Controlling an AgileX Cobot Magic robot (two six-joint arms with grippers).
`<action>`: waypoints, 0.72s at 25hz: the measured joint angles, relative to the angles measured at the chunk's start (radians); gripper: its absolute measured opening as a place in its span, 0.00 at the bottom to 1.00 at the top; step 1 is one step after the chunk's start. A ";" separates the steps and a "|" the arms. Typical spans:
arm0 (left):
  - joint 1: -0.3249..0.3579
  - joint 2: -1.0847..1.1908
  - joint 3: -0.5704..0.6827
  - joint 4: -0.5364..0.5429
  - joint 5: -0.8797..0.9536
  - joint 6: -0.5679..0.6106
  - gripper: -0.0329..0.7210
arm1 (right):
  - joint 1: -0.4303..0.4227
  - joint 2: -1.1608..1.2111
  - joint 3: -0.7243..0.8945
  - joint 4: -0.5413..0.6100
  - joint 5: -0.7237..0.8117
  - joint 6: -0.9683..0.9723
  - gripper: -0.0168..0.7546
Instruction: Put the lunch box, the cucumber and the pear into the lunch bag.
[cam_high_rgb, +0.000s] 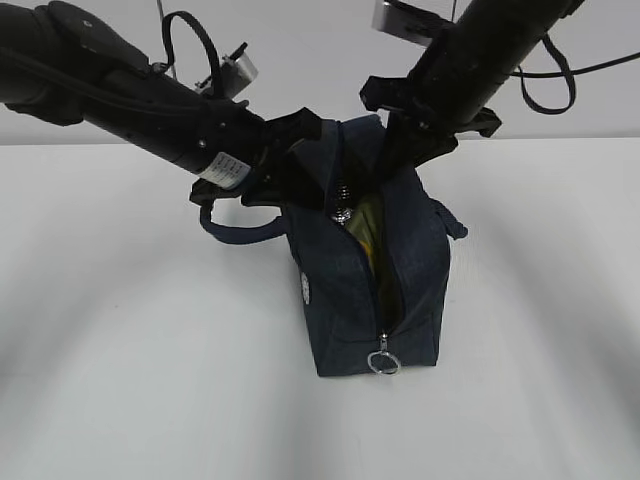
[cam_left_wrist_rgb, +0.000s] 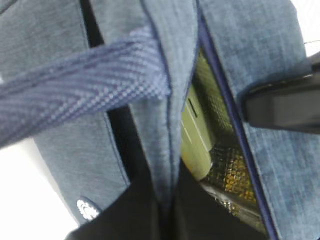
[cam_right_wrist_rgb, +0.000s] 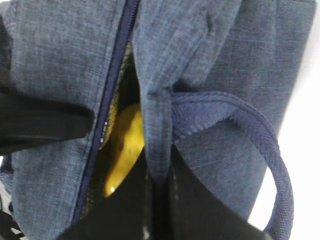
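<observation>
— While pinched on both sides of the zipper, stands in the middle of the table (cam_high_rgb: 120, 380) as a dark navy lunch bag (cam_high_rgb: 365, 290), ring pull (cam_high_rgb: 383, 362) at the near end, small white logo (cam_high_rgb: 305, 288) on the left wall. Soft or stiff?
— Soft, by the look: creases wherever squeezed, probably light cloth over silver foil lining (cam_left_wrist_rgb: 230, 170). Best taken by a lip or a padded handle (cam_left_wrist_rgb: 75, 95), not by the flat wall
— And the pincers?
— Left gripper (cam_left_wrist_rgb: 167, 205) clamped on the left lip, right gripper (cam_right_wrist_rgb: 159, 185) clamped on the right lip, both toward the far end, parting the mouth into a narrow slit
— Anything inside?
— Shows the pale green lid of the lunch box (cam_left_wrist_rgb: 195, 135) through the gap, plus the yellow pear (cam_right_wrist_rgb: 122, 145). Rigid box, likely bruisable fruit, so no crushing the walls inward. Cannot make out the cucumber
</observation>
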 joint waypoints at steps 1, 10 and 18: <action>0.000 0.000 0.000 0.005 0.000 0.000 0.04 | 0.000 0.004 0.000 0.009 0.000 0.000 0.02; 0.034 0.000 0.000 0.017 0.018 0.000 0.04 | 0.000 0.018 -0.002 0.040 -0.004 -0.019 0.38; 0.052 0.000 0.000 0.012 0.020 0.000 0.04 | 0.000 -0.096 0.002 0.044 -0.019 -0.077 0.63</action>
